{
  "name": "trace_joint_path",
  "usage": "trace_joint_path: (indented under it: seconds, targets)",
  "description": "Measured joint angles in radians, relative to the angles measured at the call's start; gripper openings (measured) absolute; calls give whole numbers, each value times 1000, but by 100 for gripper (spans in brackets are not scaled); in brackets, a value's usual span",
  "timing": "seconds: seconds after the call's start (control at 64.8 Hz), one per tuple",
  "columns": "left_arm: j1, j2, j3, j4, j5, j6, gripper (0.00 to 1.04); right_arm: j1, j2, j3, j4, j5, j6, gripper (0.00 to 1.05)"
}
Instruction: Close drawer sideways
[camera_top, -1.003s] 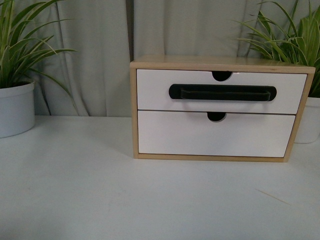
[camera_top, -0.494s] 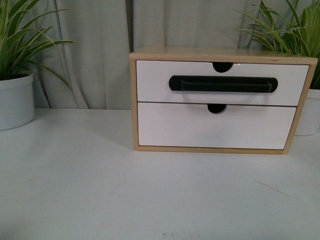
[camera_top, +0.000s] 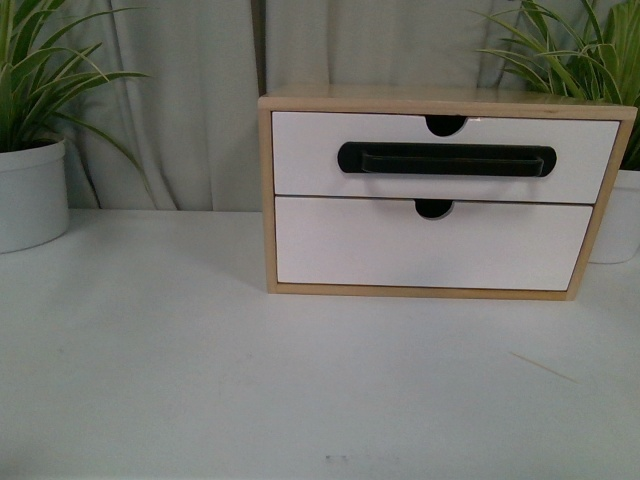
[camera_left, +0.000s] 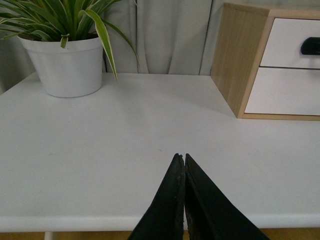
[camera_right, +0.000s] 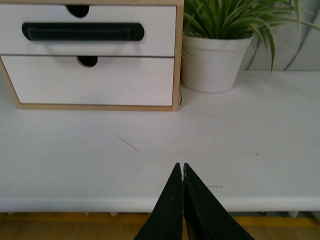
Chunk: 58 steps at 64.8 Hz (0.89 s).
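Note:
The drawer (camera_top: 310, 160), a wide white front with a long black bar handle (camera_top: 445, 160) and a semicircular notch in its top edge, is the upper one in a light wood cabinet (camera_top: 266, 200) on the white table. It also shows in the right wrist view (camera_right: 160, 42) and partly in the left wrist view (camera_left: 285, 42). It looks flush with the cabinet frame. My left gripper (camera_left: 180, 156) is shut and empty over the table's near edge, well short of the cabinet. My right gripper (camera_right: 180, 165) is shut and empty, also over the near edge. Neither arm shows in the front view.
A plain white drawer front (camera_top: 430, 250) without a handle sits below. A white potted plant (camera_top: 30, 190) stands at the back left, another (camera_top: 620, 215) at the back right beside the cabinet. A thin stick (camera_top: 542, 367) lies on the table (camera_top: 200, 370). A grey curtain hangs behind.
The cabinet and plants sit higher in the front view than a second ago, so the view has shifted slightly. The drawer fronts look the same.

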Motion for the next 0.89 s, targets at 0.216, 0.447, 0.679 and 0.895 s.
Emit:
trace_joint_path:
  seconds: [0.216, 0.447, 0.679, 0.895]
  targets:
    - [0, -102, 0, -119, 0, 0, 4, 0, 0, 0, -4, 0, 0, 1]
    - [0, -214, 0, -222, 1, 0, 39, 0, 0, 0, -4, 0, 0, 34]
    - [0, -216, 0, -222, 0, 0, 89, 0, -1, 0, -4, 0, 0, 86]
    - [0, -216, 0, -222, 1, 2, 99, 0, -1, 0, -4, 0, 2, 96]
